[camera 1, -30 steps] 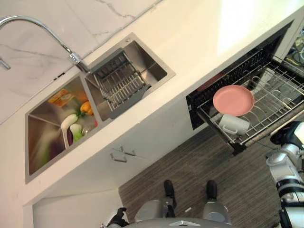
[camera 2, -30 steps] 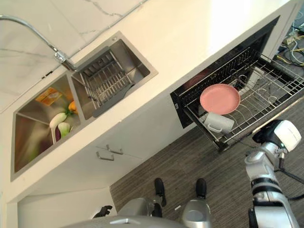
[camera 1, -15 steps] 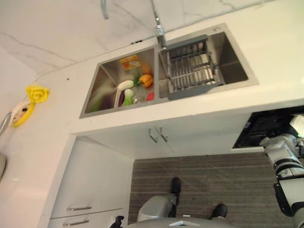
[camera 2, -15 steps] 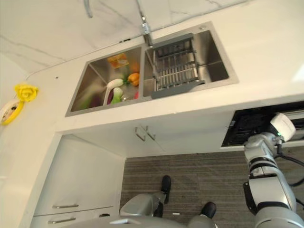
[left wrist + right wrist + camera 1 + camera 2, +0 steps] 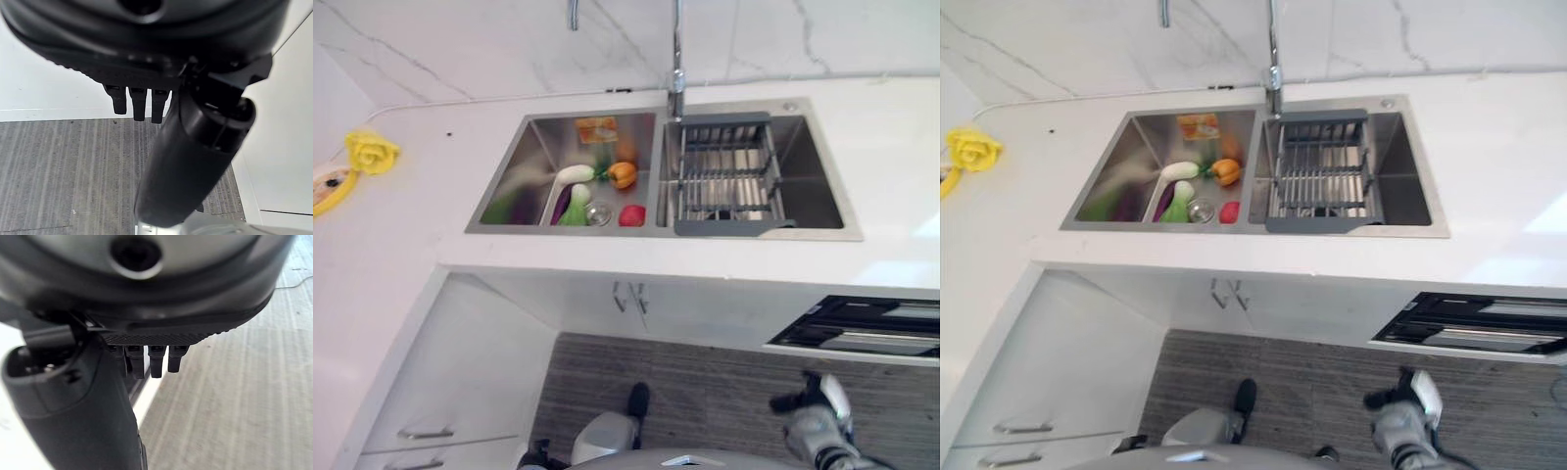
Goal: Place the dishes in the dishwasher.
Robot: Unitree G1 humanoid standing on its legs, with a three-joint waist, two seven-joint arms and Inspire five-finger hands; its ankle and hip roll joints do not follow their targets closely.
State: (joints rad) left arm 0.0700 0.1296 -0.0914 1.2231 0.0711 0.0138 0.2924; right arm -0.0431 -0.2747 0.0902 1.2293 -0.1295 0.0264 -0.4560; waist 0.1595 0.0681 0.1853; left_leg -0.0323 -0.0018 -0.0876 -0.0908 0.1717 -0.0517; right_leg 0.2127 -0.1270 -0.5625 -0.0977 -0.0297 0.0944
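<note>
Your view looks down on the sink (image 5: 842, 211): toy vegetables (image 5: 576, 192) lie in its left basin, beside the grey rack (image 5: 726, 176). Your left hand (image 5: 139, 103) and right hand (image 5: 149, 360) hang spread and empty over the floor (image 5: 230, 406), below the sink; the dishwasher (image 5: 1489, 328) sits low and right of it, barely ajar

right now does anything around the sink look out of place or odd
Yes: the left sink basin holds what look like toy vegetables, among them an orange pepper and a small red piece, not dishes. The drying rack in the right basin sits square.
</note>
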